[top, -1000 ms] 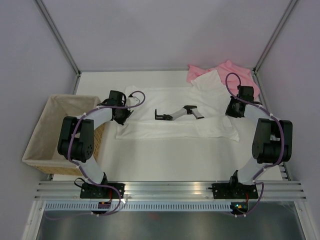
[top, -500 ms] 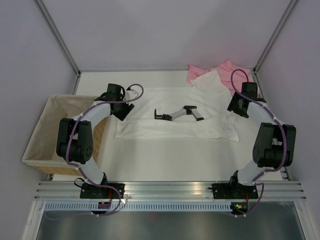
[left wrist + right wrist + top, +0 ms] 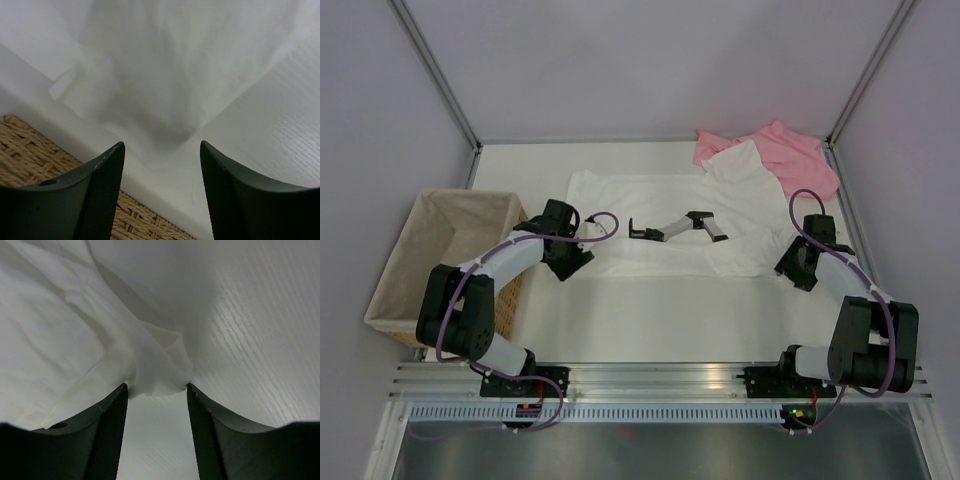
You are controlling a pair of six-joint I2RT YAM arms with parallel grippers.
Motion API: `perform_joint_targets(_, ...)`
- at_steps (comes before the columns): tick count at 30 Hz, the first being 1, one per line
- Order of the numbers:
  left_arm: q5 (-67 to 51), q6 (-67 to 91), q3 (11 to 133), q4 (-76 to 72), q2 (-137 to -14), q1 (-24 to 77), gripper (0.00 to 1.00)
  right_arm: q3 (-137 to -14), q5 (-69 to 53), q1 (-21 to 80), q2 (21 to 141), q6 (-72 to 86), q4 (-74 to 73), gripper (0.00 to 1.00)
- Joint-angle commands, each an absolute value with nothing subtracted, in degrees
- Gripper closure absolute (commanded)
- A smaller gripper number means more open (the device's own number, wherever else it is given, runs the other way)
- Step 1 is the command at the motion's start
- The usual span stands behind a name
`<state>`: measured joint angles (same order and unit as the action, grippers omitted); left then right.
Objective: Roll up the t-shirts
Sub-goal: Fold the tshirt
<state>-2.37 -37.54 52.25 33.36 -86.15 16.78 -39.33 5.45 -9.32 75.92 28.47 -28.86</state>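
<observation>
We see left fingers [image 3: 106, 190] and right fingers [image 3: 109, 430] parted, empty, at the white t-shirt [image 3: 650, 258] near corners; open bench [image 3: 660, 320] nearer us, elbows bent.

Top external: fixed high behind the arm bases, tilted down and forward, so the whole table [image 3: 650, 320] is in frame from far off. Left wrist: very close, looking past the left gripper [image 3: 161, 145] at a corner of the white t-shirt [image 3: 165, 75] beside the basket [image 3: 25, 155] (wicker at lower left) — right wrist equally close, past the right gripper [image 3: 157, 386], on another corner. Both wrist patches fall inside the top view — the shirt's two near corners.
</observation>
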Motion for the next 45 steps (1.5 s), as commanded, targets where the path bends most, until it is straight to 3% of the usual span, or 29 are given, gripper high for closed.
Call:
perform_joint_targets(1, 1.84, -42.1, 48.17, 26.91, -87.09, 16.61, 0.33, -37.8, 8.17, -10.72, 76.29, 31.9, -23.04, 0.44)
perform_joint_targets(7, 3.87, -41.92, 44.83, 23.03, -90.53, 16.52, 0.4, -34.98, 7.29, -14.67, 76.99, 32.08, -20.22, 0.66)
perform_joint_targets(10, 4.13, -42.1, 43.95, 22.24, -90.79, 16.44, 0.6, -34.1, 8.0, -16.52, 76.38, 31.38, -19.6, 0.88)
perform_joint_targets(11, 4.57, -42.01, 43.95, 22.15, -90.88, 16.52, 0.79, -34.19, 8.09, -17.39, 76.2, 31.12, -19.6, 0.96)
perform_joint_targets(13, 5.18, -42.1, 43.77, 22.15, -90.53, 16.52, 0.97, -34.54, 8.52, -17.84, 75.94, 30.76, -20.3, 1.0)
perform_joint_targets(14, 5.27, -42.27, 43.6, 22.06, -90.18, 16.44, 0.98, -34.89, 8.7, -18.1, 75.5, 30.41, -20.74, 1.0)
perform_joint_targets(29, -4.21, -41.75, 39.81, 36.01, -78.41, 16.79, 0.98, -29.54, 5.89, -18.9, 59.17, 44.38, -30.49, 1.0)
perform_joint_targets(39, -8.35, -42.98, 38.76, 44.73, -70.67, 16.96, 0.98, -27.95, 12.04, -19.34, 48.0, 53.7, -43.85, 0.99)
perform_joint_targets(40, -9.05, -43.59, 38.93, 46.13, -70.4, 16.96, 0.87, -27.69, 12.13, -19.34, 47.12, 54.57, -44.47, 0.95)
perform_joint_targets(42, -9.66, -44.03, 39.81, 47.89, -70.22, 16.96, 0.65, -27.77, 12.65, -19.42, 46.32, 55.72, -45.96, 0.75)
perform_joint_targets(43, -10.28, -44.03, 41.99, 50.25, -70.05, 16.96, 0.46, -28.3, 14.22, -19.42, 44.93, 55.9, -46.4, 0.63)
perform_joint_targets(44, -10.46, -43.69, 43.66, 51.14, -70.05, 16.96, 0.38, -30.13, 15.98, -19.42, 44.3, 55.99, -46.75, 0.44)
perform_joint_targets(45, -10.72, -43.16, 45.68, 51.94, -70.05, 16.88, 0.33, -31.54, 17.65, -19.42, 43.86, 55.46, -46.84, 0.36)
